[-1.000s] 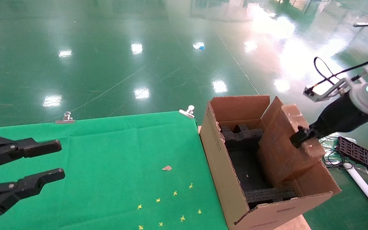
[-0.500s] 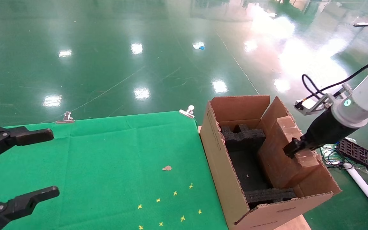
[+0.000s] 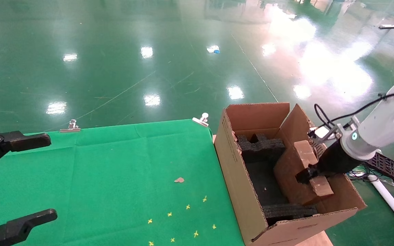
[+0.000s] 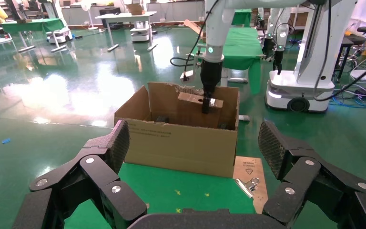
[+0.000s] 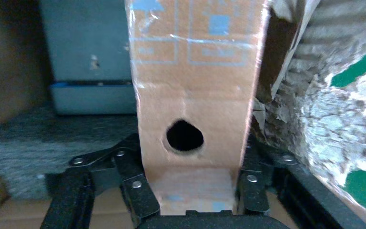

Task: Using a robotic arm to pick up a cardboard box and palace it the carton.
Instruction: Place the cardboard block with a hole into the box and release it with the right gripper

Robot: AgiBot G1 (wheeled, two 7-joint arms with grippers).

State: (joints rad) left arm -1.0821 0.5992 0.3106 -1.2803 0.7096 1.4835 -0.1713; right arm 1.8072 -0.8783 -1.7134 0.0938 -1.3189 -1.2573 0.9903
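Right gripper (image 3: 307, 176): one, black, at lower right of the head view, its fingers clamped on either side of the cardboard box (image 3: 299, 171); in the right wrist view the fingers (image 5: 133, 183) press both narrow sides of the box just below its round hole.

Cardboard box: one, narrow and brown, with a glossy surface, tilted, its lower part down inside the carton (image 3: 238, 177) and its top end just below the rim. Its bottom is hidden by the carton walls.

Robotic arm (image 3: 381, 126): one white arm with a black wrist, entering from the right edge of the head view and sloping down to the left; a grey camera block and a looping black cable sit at the wrist. Its upper part is cut off by the frame.

Carton: one, open, at centre right, with black foam padding (image 3: 260, 147) inside and a ragged right flap.

Left gripper (image 3: 9, 184): one, at lower left over the green cloth (image 3: 115, 171), its fingers spread wide and holding nothing; partly cut off by the frame edge.

Metal clips (image 3: 69, 126): two, on the cloth's far edge.
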